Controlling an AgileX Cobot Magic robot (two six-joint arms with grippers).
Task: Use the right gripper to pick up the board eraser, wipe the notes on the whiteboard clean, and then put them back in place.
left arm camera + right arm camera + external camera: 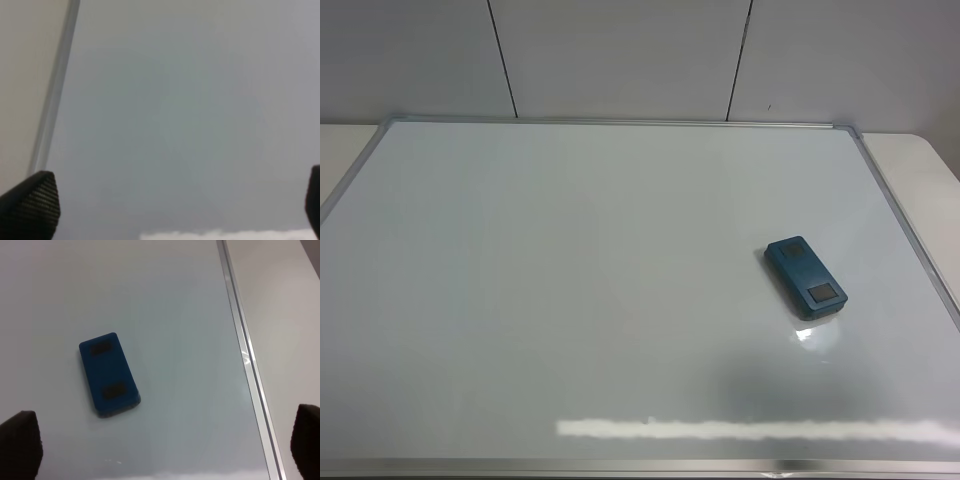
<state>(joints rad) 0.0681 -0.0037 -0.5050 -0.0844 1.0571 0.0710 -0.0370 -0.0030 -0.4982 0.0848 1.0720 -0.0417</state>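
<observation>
The teal-blue board eraser [805,277] lies flat on the right part of the whiteboard [570,280], its two dark square patches facing up. In the right wrist view the board eraser [108,374] sits apart from my right gripper [164,440], which is open with nothing between its black fingertips [20,442]. My left gripper [170,205] is open too, its fingertips [30,205] hovering over bare whiteboard [175,100] near the silver frame. The notes are out of view; the board surface that shows is plain white. Neither arm appears in the exterior high view.
A thin silver frame [245,355] borders the board, and a cream table top [290,315] lies beyond it on the right. A panelled wall [620,60] rises behind the board's far edge. A light glare streak [750,428] runs along the near edge.
</observation>
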